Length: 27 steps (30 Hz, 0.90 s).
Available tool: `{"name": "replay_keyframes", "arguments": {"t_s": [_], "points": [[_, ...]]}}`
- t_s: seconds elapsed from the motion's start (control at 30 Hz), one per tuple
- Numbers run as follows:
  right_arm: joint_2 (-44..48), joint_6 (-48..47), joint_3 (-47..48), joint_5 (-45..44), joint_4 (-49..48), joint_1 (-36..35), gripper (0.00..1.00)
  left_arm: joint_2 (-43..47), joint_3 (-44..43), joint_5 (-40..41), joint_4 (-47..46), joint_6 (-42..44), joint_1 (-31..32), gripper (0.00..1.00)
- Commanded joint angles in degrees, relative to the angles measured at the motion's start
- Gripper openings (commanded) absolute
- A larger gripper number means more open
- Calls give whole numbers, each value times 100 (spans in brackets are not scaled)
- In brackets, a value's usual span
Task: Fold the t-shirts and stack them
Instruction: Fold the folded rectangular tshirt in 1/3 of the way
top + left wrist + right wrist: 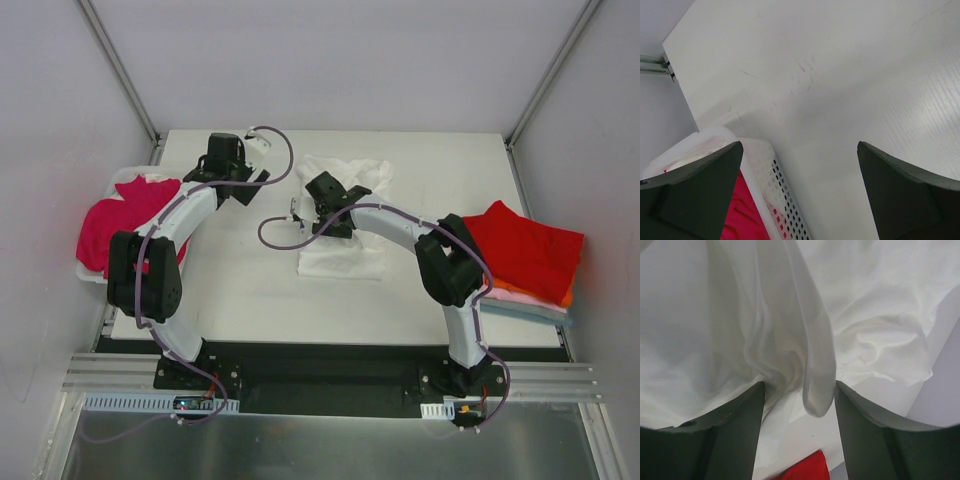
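**Ana:** Dark fingers (735,440) fill the bottom of the right wrist view. How does the right tool (799,390) stand?

**Ben:** Its jaws are apart. A loose fold of the white t-shirt (865,315) hangs down between them, unpinched. Whether the fold touches either finger, I cannot tell.

**Ana:** Where does that shirt lie in the top view?

**Ben:** It is rumpled on the surface (240,290), a little above the middle of the frame, partly hidden under the right arm (400,225).

**Ana:** And the left tool (800,147)?

**Ben:** Its jaws are spread wide with nothing between them, and only bare surface shows below. At the lower left of the left wrist view is a white perforated basket (780,200) with the magenta t-shirt (742,220) inside. In the top view that basket sits at the surface's left edge.

**Ana:** The other shirts?

**Ben:** They are stacked at the right edge of the top view. The red t-shirt (525,250) is on top, and beneath it show the edges of an orange t-shirt (565,297), a pink t-shirt (520,297) and a light-blue t-shirt (530,312). A red corner also peeks in at the bottom of the right wrist view.
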State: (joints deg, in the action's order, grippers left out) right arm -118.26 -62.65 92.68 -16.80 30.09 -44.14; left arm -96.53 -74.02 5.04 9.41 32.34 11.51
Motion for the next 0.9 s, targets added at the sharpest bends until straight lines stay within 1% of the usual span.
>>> {"name": "replay_keyframes", "arguments": {"t_s": [0.0, 0.2, 0.27, 0.37, 0.57, 0.77, 0.87], "points": [[127, -10, 232, -341, -29, 28, 60, 398, 80, -38, -71, -96, -26, 99], [382, 8, 400, -930, 50, 28, 62, 477, 142, 50, -71, -122, -26, 99], [470, -89, 382, -1192, -55, 28, 62, 486, 151, 32, -71, -149, -26, 99], [479, -159, 391, -1457, -205, 20, 62, 521, 186, 32, -80, -201, -26, 99], [347, -291, 716, -1835, -266, 11, 63, 679, 326, 94, -71, -158, -26, 99], [593, -213, 795, -1889, -100, -86, 63, 794, 353, 155, -71, -140, -26, 99], [874, 200, 865, -1582, 444, -174, 63, 890, 370, 112, -71, -184, -26, 99]]}}
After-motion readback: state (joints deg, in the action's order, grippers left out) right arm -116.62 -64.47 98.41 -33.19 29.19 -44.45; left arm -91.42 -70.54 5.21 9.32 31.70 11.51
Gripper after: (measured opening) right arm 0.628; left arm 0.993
